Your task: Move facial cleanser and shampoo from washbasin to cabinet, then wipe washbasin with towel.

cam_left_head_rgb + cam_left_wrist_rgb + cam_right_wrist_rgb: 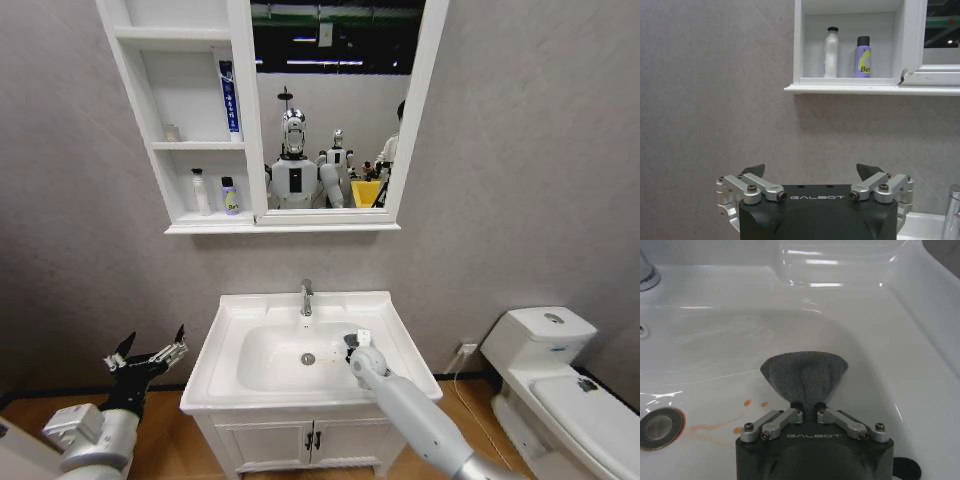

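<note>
Jaws of right gripper (807, 407) clamped on the towel (805, 374), pressed into the washbasin (232, 318) bowl beside orange stains (715, 427) near the drain (659, 426). Jaws of left gripper (812, 172) spread wide, hovering left of the basin. Up in the cabinet (180, 150), bottom shelf: white bottle (830, 52) beside purple bottle (863, 56).

Grey arms, black GALBOT-marked wrists, silver screwed linkages

Bowl of the washbasin (232, 345) holds the right gripper and towel; tap (307, 297) blocks the back rim
</note>
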`<state>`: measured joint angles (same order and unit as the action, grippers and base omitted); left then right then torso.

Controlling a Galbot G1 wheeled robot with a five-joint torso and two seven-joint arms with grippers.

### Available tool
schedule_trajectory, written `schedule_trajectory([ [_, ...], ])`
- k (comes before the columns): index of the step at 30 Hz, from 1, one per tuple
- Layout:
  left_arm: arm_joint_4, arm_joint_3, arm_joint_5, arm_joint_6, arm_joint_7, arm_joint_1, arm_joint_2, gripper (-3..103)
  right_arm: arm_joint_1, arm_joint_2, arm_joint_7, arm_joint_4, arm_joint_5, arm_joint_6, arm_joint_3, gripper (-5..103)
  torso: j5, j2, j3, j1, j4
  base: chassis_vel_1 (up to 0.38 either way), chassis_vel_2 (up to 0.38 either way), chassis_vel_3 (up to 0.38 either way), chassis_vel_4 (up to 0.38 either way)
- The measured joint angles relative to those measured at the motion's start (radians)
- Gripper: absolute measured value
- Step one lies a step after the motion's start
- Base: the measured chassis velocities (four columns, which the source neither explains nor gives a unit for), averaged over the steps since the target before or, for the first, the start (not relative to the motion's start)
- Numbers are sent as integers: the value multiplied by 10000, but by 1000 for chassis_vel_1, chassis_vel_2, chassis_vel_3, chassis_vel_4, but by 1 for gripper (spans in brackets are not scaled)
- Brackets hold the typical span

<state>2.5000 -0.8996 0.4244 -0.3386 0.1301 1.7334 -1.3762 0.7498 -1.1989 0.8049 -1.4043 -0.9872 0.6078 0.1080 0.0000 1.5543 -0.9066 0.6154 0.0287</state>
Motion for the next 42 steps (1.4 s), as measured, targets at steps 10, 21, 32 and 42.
schedule_trajectory([
  [10,0,0,0,1,0,0,0,100,-130,-275,-691,500,215,-106,-16,8,0,0,0,0,1,0,0,0,0],
  [21,0,0,0,0,0,0,0,100,-407,-674,-1278,1347,629,-287,110,8,0,0,0,0,0,0,0,0,0],
  [32,0,0,0,1,0,0,0,100,-561,-934,-1880,1842,836,-440,254,8,0,0,0,0,0,0,0,0,0],
  [42,0,0,1,1,0,0,0,100,-635,-1435,-2307,2388,1282,-559,381,8,-1,0,1,0,1,0,0,0,0],
])
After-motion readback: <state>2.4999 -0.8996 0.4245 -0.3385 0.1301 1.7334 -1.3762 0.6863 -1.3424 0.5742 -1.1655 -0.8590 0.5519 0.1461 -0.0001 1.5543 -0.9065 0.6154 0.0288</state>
